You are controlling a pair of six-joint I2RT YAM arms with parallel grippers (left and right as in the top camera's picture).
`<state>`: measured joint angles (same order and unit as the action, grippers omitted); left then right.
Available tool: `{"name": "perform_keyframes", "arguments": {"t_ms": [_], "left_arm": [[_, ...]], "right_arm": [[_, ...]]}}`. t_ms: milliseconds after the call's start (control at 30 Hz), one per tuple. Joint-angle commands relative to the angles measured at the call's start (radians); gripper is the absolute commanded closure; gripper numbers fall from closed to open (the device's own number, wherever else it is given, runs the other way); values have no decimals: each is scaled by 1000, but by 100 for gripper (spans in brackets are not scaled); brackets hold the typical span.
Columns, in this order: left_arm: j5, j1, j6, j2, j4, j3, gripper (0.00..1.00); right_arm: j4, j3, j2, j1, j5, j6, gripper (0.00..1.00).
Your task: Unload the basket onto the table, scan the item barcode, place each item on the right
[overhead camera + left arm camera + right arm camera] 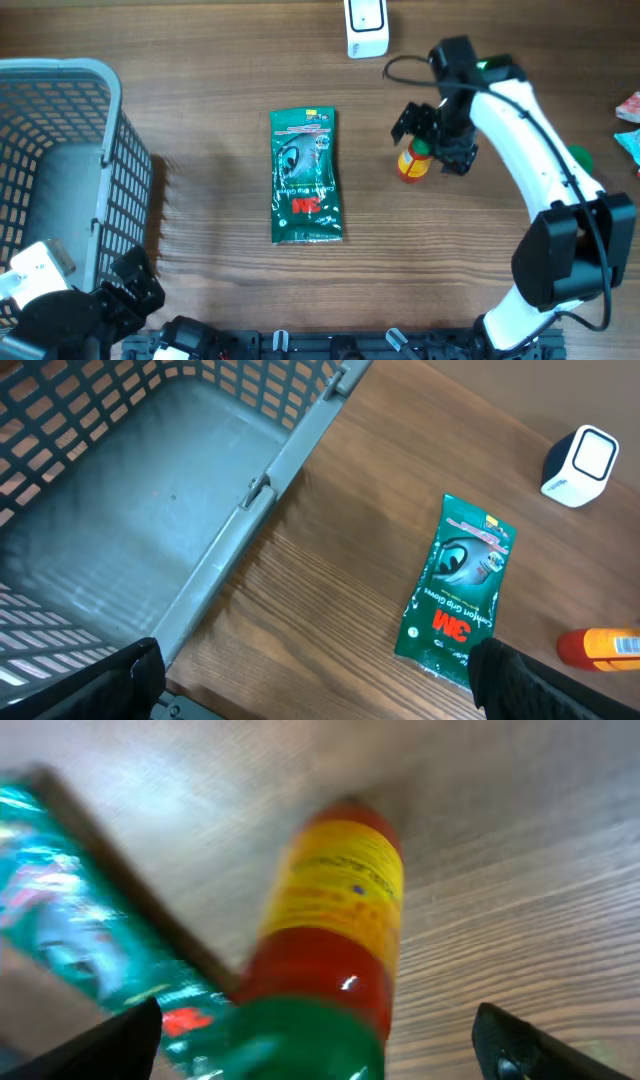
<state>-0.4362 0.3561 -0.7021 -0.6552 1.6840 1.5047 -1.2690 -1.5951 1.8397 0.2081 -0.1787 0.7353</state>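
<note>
A red and yellow bottle [411, 165] with a green cap rests on the wooden table, right of centre. My right gripper [432, 145] hangs over it, open, one finger on each side and neither touching it. The right wrist view is blurred; there the bottle [335, 920] fills the space between the right gripper's [320, 1040] spread fingers. A green 3M packet [306, 177] lies flat at mid-table. The white scanner [366, 28] stands at the far edge. My left gripper [128, 290] is open and empty at the near left, beside the basket.
A grey mesh basket [60, 70] takes up the left side, its rim [270, 480] close to my left gripper [318, 680]. A few small packets [630, 125] lie at the right edge. The left wrist view shows the packet [458, 585], the scanner [580, 465] and the bottle [600, 648].
</note>
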Motion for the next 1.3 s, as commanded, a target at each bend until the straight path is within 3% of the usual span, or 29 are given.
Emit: {"name": "perform_keyframes", "arguments": {"t_ms": [0, 100, 233, 367, 500, 733, 1200, 1267], "left_arm": [[-6, -4, -13, 1, 0, 2, 0], [-6, -4, -13, 1, 0, 2, 0], [-6, -4, -13, 1, 0, 2, 0], [-6, -4, -13, 1, 0, 2, 0], [-6, -4, -13, 1, 0, 2, 0], [-6, -4, -13, 1, 0, 2, 0], [-6, -4, -13, 1, 0, 2, 0], [-6, -4, -13, 1, 0, 2, 0]], "right_arm": [[-35, -204, 8, -53, -109, -46, 0], [-65, -229, 8, -115, -155, 98, 0], [-24, -119, 17, -221, -163, 236, 0], [119, 34, 36, -258, -270, 159, 0], [144, 128, 100, -257, -292, 144, 0], [161, 164, 249, -257, -462, 48, 0], [213, 243, 315, -251, -729, -28, 0], [264, 280, 315, -251, -751, -24, 9]]}}
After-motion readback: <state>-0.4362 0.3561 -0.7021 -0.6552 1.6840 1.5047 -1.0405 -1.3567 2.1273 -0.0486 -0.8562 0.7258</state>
